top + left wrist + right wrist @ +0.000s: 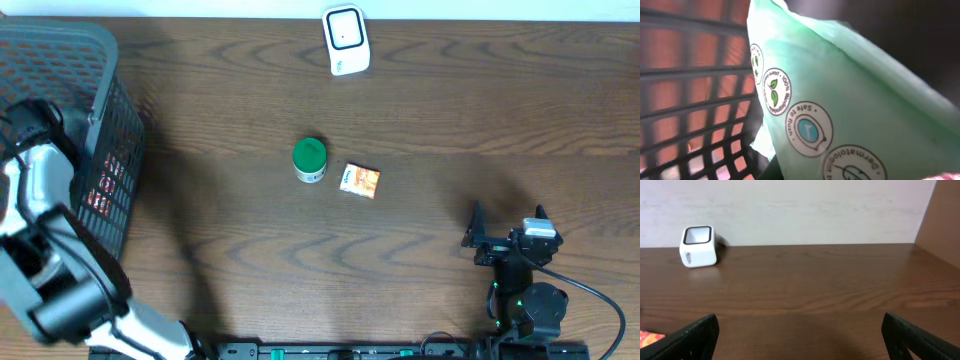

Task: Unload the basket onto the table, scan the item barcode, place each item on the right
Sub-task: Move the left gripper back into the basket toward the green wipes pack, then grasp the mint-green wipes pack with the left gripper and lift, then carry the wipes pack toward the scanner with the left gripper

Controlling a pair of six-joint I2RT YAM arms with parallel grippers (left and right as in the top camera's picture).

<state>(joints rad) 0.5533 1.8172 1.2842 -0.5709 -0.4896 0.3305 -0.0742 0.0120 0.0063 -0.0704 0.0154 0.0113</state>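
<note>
Clutter on the brown surface (250,270) is light, operator. In your overhead view a green-lidded jar (310,158) stands near the centre, and a small orange packet (360,180) lies just beside it at its 3 o'clock. The white scanner (346,40) sits well apart from both at 12 o'clock, its dark window facing up. Nothing lies between the jar and the scanner.

The dark mesh basket (95,60) fills the 9 o'clock edge, and your left arm (45,185) reaches down into it. Inside, the pale green pouch (865,110) takes up most of the left wrist view, right against the lens, with the basket's grid wall at its 9 o'clock. Something red-orange shows through the mesh, too blurred to name.

The pouch's long axis runs from 11 o'clock down to 4 o'clock, and its printed face with a row of round seals is turned to the camera.

Your left hand is closed on the pouch. Your right hand (509,212) waits at 4 o'clock, fingers spread wide and holding nothing.
</note>
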